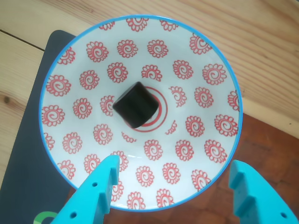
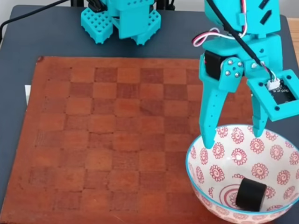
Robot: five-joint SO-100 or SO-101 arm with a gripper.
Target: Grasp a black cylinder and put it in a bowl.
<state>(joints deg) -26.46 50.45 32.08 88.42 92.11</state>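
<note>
The gripper (image 2: 233,135), jaws spread and empty, hung directly above the cylinder (image 2: 251,194), which lay tipped in the bowl (image 2: 198,149) beneath.

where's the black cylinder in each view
Wrist view: the cylinder lies near the picture's middle, on the red rings at the bowl's centre.
Fixed view: the cylinder is at lower right, in the bowl's bottom.
Shared landmark: the open gripper above the bowl.
</note>
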